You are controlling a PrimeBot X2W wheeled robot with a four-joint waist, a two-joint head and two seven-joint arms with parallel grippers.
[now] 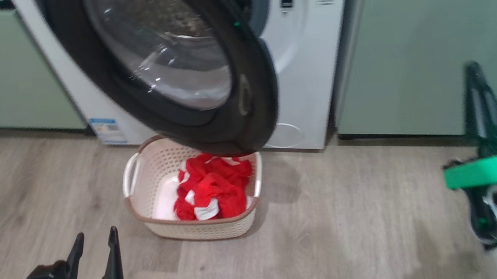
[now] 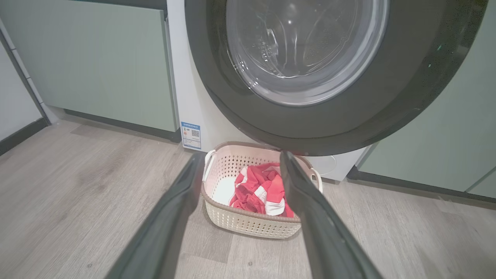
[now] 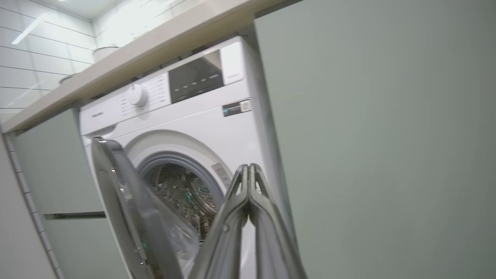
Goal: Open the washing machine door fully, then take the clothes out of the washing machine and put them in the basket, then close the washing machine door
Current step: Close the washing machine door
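Head view: left gripper [image 1: 95,234] low at 7 o'clock, fingers wide, empty. Basket [image 1: 137,213] at its 2 o'clock, red clothes [image 1: 212,188] inside. Right gripper [image 1: 472,68] at 3 o'clock, pinched together, nothing held. Washing machine door [image 1: 261,86] stands open at its 10 o'clock, free edge nearer the right arm, overhanging the basket's far rim; bare floor [image 1: 356,221] between.

washing machine door [image 1: 210,134]: wide black rim, glossy plastic; glass bowl [image 1: 173,50] clear, shiny, full of reflections. washing machine [image 1: 312,80] body white, smooth, slight sheen; drum [image 3: 174,193] bare steel, dimpled. basket [image 1: 193,230] cream perforated plastic, matt, brown rim. clothes [image 1: 216,185] red-and-white cloth, crumpled. floor [image 1: 335,242] wood-grain planks, matt. cabinets [image 1: 406,46] pale green, smooth, matt
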